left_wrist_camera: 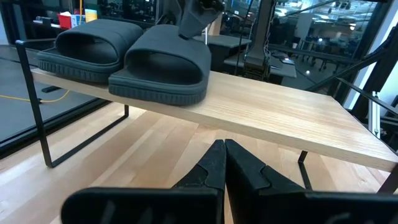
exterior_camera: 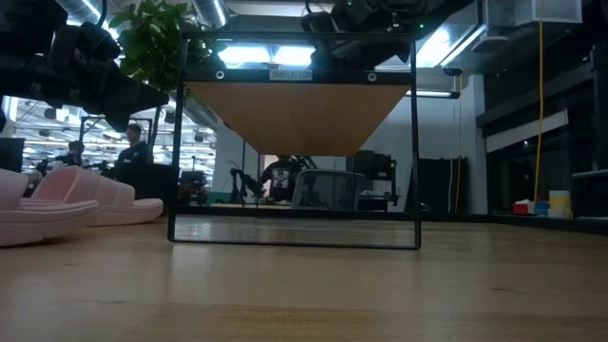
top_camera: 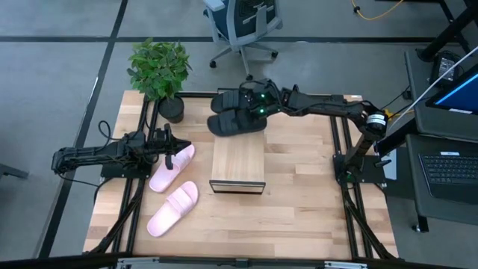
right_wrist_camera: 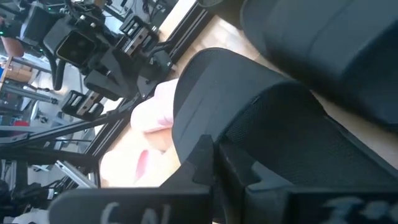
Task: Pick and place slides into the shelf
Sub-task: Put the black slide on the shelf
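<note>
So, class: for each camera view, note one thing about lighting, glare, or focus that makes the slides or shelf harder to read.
High view: even light, black slides merge with the right claw. Low view: backlit by bright ceiling lights, the shelf shows only its underside, pink slides soft at the edge. Left wrist view: sharp, little glare. Right wrist view: too close, the black slide is blurred.

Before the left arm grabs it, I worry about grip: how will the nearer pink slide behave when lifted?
The pink slide looks like thick moulded foam, so probably light and fairly stiff. Its wide strap should give the fingers purchase. Lying flat on the table, it is unlikely to roll.
</note>
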